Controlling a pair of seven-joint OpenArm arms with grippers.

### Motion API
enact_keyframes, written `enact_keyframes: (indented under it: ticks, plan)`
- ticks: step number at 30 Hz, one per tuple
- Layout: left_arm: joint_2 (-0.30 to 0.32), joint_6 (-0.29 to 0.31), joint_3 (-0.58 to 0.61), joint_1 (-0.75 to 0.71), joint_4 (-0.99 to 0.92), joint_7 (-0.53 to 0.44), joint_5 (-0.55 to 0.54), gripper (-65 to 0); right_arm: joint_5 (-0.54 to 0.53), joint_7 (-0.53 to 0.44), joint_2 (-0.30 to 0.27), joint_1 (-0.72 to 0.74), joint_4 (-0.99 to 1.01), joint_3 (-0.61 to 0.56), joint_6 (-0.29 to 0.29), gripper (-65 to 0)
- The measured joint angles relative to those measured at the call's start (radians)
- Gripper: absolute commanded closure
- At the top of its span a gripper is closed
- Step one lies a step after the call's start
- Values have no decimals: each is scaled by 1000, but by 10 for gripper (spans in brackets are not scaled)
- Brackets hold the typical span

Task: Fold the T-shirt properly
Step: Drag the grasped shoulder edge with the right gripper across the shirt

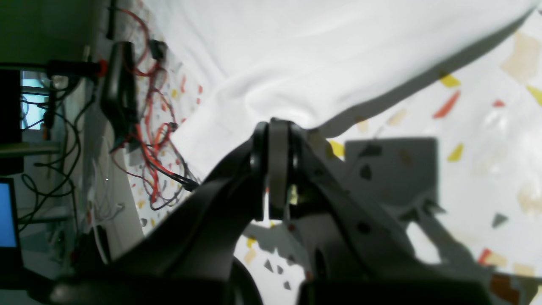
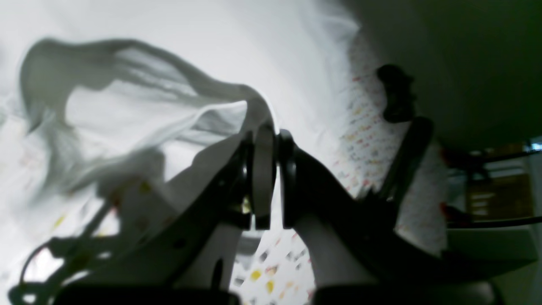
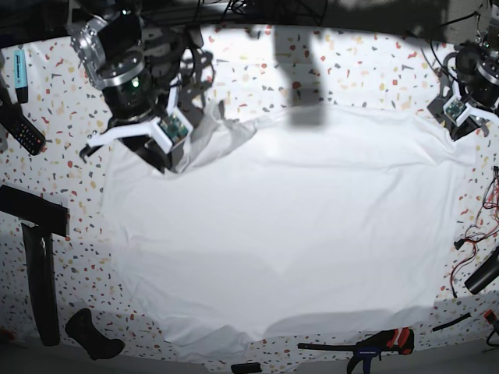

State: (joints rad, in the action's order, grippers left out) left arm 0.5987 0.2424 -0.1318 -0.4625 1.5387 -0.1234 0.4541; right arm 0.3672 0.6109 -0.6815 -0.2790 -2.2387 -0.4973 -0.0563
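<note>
Both grippers pinch T-shirt (image 3: 273,226) edge, lifted off speckled table (image 3: 366,74).

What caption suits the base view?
Both grippers, left and right, pinch the white T-shirt spread on the speckled table.

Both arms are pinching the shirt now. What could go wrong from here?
The left end effector bites only the very edge of the shirt, so the hem may slip out. The right end effector holds bunched folds, so the fold may come out skewed. Loose wires lie near the cloth and could snag.
</note>
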Motion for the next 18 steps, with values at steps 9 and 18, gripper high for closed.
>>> enact_keyframes:
  ticks: [9, 18]
  plan:
    - [-16, 4, 0, 20, 50, 75, -69, 0, -31, 0, 106, 127, 129, 0, 0, 0]
    - [-72, 3, 1, 155, 50, 234, -281, 0, -31, -8, 225, 244, 317, 0, 0, 0]
